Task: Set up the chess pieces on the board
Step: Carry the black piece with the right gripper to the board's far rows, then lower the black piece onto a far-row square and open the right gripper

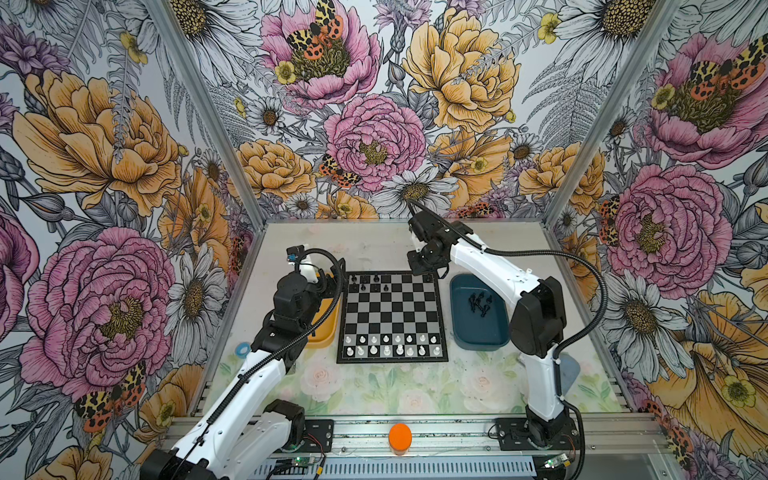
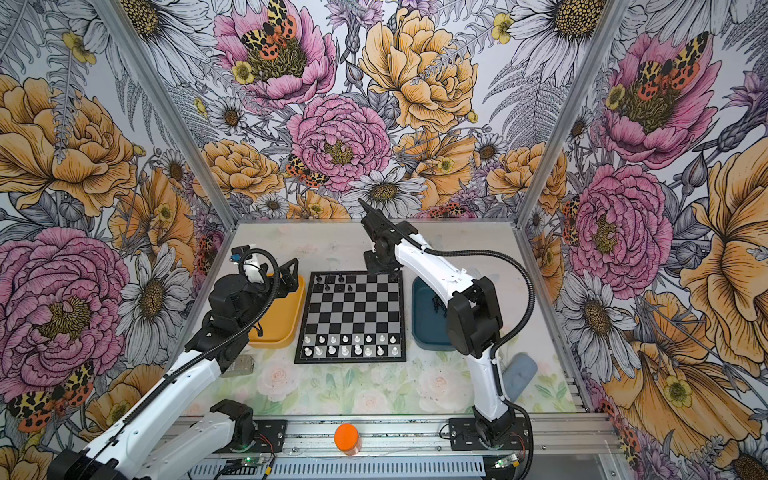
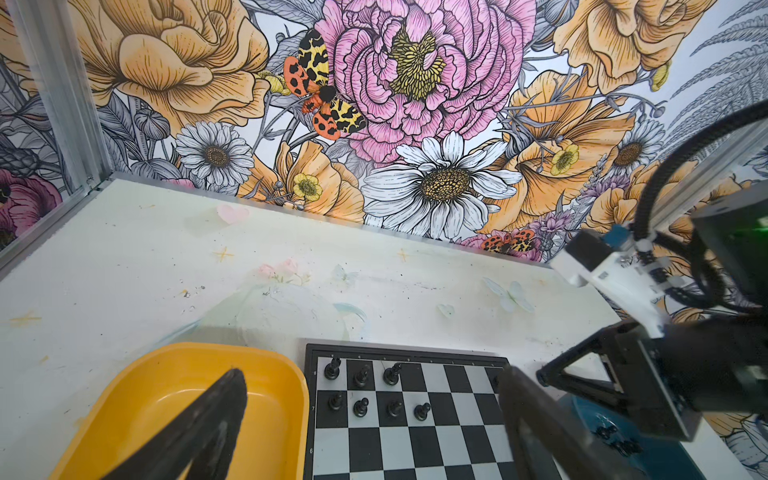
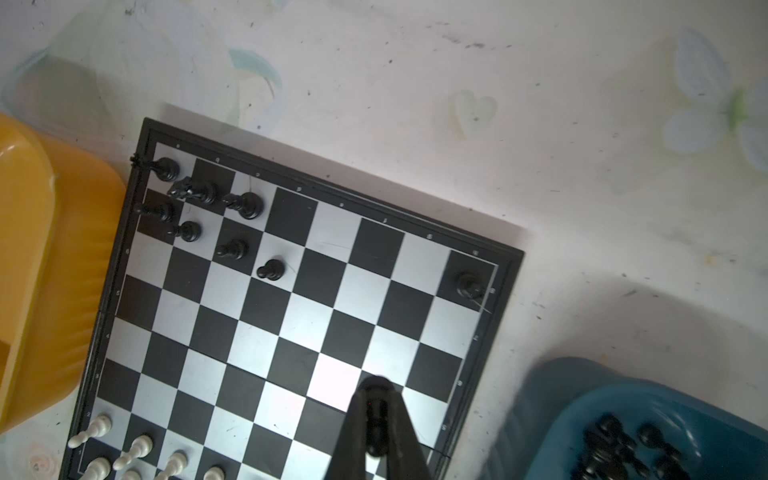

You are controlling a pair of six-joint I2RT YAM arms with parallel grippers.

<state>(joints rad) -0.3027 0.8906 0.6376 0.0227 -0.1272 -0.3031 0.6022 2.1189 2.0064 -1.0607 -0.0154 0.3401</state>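
In both top views the board [image 1: 392,309] lies in the lower middle of the frame on the pale table [image 1: 374,386]; the yellow tray [image 2: 276,328] sits just beside its left edge and the blue tray [image 1: 478,336] just beside its right; an orange cap [image 1: 400,435] stands on the rail at the bottom centre.

White chessmen [image 1: 390,345] stand in the two near rows; the chess pieces [image 4: 208,208] cluster at the board's far left corner, seven of them, three in the back row and four in the next; a lone black piece [image 4: 469,286] stands on the far right corner square; a heap of black pieces [image 1: 478,305] lies in the blue tray.

The left arm [image 1: 291,303] covers much of the yellow tray in a top view; the right arm [image 2: 436,266] hides part of the blue tray.

We see the left gripper [image 3: 372,372] spread wide, holding nothing, both fingers up in the air, clear of the yellow tray and the board; the right gripper [image 4: 376,384] hangs by the board's far right corner, its fingers closed on a black chess piece, clear of the lone black piece.
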